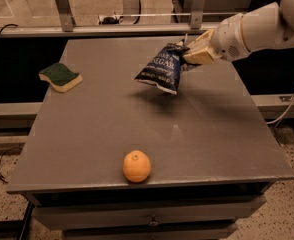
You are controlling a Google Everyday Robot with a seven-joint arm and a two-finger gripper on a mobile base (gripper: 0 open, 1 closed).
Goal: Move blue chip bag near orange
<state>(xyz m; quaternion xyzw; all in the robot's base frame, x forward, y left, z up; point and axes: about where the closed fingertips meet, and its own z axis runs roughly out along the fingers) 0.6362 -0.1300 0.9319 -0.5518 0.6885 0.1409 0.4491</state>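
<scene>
Gripper (194,54): far-right part of the table, up above the surface; clenched on the top edge of the chip bag, pinching the crinkled rim.
Arm (257,29): coming in from the right, sloping down toward the bag.
Chip bag (161,70): in the air, hanging tilted from the grip, lower corner pointing down; shadow on the top below it, so not touching. White lettering facing the cam.
Orange (137,166): at the near edge, approx. mid-width, stem spot up; well apart from the bag, less than half the table's depth between them.
Sponge (60,77): far-left side, well away from both; not part of the job.
Table (212,134): grey top; no obj. seen between bag and orange.
Done so far: pick-up, judging by the bag off the surface and pinched tight.
Left to do: carry toward the near edge, lower beside the orange, let go, pull back.
Progress: prob. under halfway; bag nowhere near the orange yet.
Watch for: orange close to the table lip, so a bump from the bag could roll it off; safer to set down just beside, w/o contact.
</scene>
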